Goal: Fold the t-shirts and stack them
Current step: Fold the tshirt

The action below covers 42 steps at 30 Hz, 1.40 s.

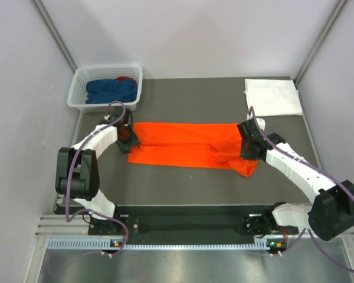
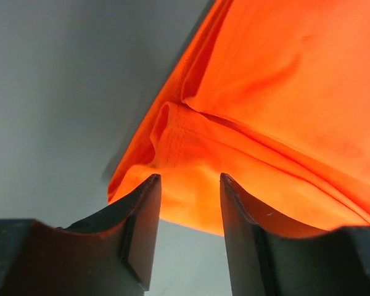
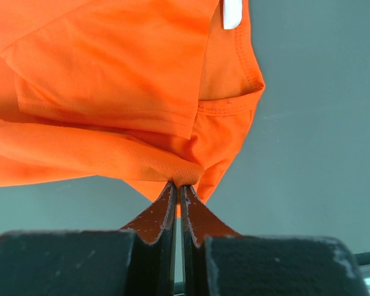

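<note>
Clearly, orange t-shirt (image 1: 183, 144) sits pinched in right jaws, beyond left jaws.

Top view is bright and even, soft light from above, barely any shadows, just a dull sheen on the metal strip (image 1: 183, 265) along the bottom. Left wrist view is kinda soft, the orange t-shirt (image 2: 283, 92) glowing oversaturated with a fuzzy shadow at its left; right wrist view is sharper, stitching visible

Left tool (image 2: 189, 185), right tool (image 3: 177, 188) black; white arm shells (image 1: 292, 168), seemingly purple cables (image 1: 115, 104).
</note>
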Tool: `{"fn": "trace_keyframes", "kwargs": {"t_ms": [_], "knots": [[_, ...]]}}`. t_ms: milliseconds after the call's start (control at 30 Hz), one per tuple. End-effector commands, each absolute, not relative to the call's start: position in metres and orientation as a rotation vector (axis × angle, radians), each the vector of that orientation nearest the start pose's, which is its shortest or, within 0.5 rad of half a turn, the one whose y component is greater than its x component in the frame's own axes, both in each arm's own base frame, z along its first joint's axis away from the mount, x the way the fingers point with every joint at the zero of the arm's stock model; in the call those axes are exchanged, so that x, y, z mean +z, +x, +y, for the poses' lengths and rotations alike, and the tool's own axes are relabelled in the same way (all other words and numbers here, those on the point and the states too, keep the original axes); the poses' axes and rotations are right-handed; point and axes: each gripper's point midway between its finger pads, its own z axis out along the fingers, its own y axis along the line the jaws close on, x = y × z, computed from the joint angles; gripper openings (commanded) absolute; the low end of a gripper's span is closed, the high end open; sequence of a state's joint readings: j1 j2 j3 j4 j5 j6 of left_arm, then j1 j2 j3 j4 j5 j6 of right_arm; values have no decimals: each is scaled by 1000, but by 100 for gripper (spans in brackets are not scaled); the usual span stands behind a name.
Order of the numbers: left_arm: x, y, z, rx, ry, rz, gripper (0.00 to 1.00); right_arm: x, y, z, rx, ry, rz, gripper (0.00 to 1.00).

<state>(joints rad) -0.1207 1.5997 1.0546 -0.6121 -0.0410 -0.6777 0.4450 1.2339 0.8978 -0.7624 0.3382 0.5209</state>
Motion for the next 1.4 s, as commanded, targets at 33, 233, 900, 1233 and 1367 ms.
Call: {"fn": "trace_keyframes", "kwargs": {"t_ms": [33, 233, 900, 1233, 1367], "knots": [[52, 348, -59, -165, -750, 2611, 45, 114, 269, 78, -78, 242, 2511, 0], [48, 355, -57, -138, -733, 2609, 26, 111, 267, 77, -84, 234, 2515, 0], [81, 360, -53, -156, -669, 2525, 0, 123, 274, 82, -49, 234, 2493, 0], [85, 347, -42, -107, -557, 2481, 41, 126, 276, 87, -17, 224, 2487, 0], [73, 351, -54, -195, -510, 2470, 39, 123, 277, 89, -7, 215, 2493, 0]]}}
